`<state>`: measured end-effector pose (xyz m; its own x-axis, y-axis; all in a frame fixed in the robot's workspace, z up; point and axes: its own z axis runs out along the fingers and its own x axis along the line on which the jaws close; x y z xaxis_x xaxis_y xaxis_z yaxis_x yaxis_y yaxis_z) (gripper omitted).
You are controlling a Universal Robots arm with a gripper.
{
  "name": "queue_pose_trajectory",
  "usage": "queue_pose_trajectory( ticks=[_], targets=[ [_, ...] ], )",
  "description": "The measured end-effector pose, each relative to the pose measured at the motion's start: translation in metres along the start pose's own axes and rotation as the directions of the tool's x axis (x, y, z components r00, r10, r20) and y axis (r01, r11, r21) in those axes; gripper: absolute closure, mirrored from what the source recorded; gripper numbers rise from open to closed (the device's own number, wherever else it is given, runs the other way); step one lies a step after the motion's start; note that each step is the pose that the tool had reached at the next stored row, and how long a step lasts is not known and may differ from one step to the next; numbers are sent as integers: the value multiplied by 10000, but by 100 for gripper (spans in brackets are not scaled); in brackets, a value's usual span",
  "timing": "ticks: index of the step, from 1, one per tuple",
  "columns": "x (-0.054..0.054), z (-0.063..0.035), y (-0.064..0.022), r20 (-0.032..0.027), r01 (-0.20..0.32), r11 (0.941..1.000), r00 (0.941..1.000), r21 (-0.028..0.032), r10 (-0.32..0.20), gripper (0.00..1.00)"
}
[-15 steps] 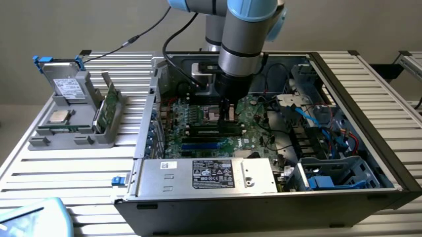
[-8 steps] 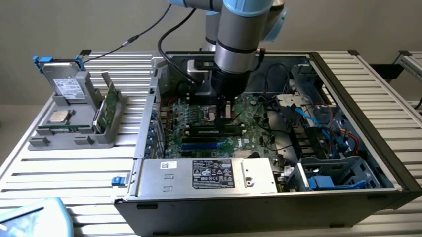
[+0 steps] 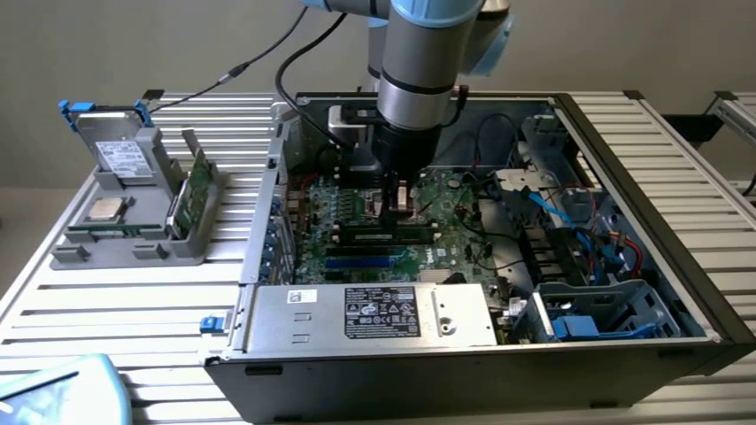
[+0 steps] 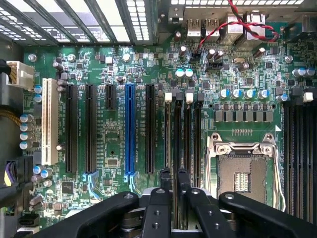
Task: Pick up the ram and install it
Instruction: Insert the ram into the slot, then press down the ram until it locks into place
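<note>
Arm [image 3: 416,80] reaching straight down, gripper [image 3: 398,205] low.
The wrist is pointing vertically, with a cable trailing from it. In the wrist view the gripper [image 4: 173,182] is showing its two dark fingers [image 4: 165,179] standing close together, a narrow gap between them.

One open computer case [image 3: 661,292], one motherboard [image 4: 124,59], one empty processor socket [image 4: 242,171], one blue expansion slot [image 4: 130,129], one power supply [image 3: 372,314].

Power supply label [image 3: 381,312], print seemingly unreadable
</note>
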<state>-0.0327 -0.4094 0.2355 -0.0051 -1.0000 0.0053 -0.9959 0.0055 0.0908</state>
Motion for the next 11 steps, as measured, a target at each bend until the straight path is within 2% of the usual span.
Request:
queue_pose_trajectory(
  ticks=[1, 3, 11],
  targets=[
    [0, 0, 1, 1, 0, 10000, 10000, 4, 0, 87],
    [0, 0, 1, 1, 1, 10000, 10000, 9, -1, 89],
    [0, 0, 2, 1, 0, 10000, 10000, 36, 0, 89]
  ],
)
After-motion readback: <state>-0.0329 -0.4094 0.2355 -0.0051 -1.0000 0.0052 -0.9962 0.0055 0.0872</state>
